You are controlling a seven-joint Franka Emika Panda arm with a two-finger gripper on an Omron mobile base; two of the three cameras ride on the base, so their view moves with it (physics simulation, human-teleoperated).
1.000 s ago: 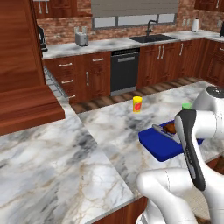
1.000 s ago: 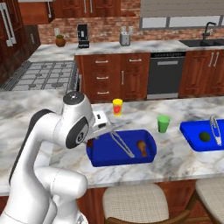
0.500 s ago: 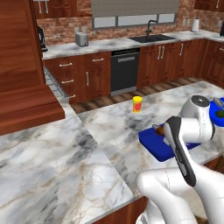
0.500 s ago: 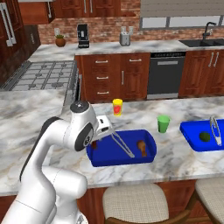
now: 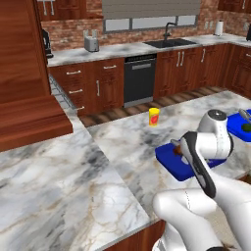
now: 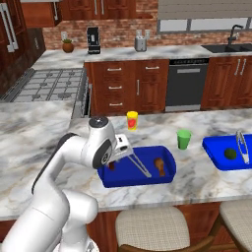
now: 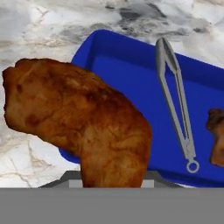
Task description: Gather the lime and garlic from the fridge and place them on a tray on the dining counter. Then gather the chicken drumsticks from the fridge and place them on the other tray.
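Observation:
My gripper [image 6: 112, 164] is shut on a reddish-brown chicken drumstick [image 7: 83, 127], held low over the left end of a blue tray [image 6: 165, 178] on the dining counter [image 6: 44, 177]. The drumstick hides my fingertips in the hand view. A second drumstick [image 6: 159, 166] lies in the same tray at its right, beside grey tongs [image 7: 175, 103]. Another blue tray [image 6: 216, 158] at the right holds the dark green lime [image 6: 230, 153]. The garlic and the fridge are out of view.
A light green cup [image 6: 183, 139] stands between the two trays. A yellow and red can [image 6: 132, 120] stands behind the near tray. More tongs [image 6: 242, 146] rest in the right tray. Two stools [image 6: 155, 229] sit below the counter's front edge.
The arm has swung a little farther over the near tray, carrying the drumstick with it. The grip is unchanged.

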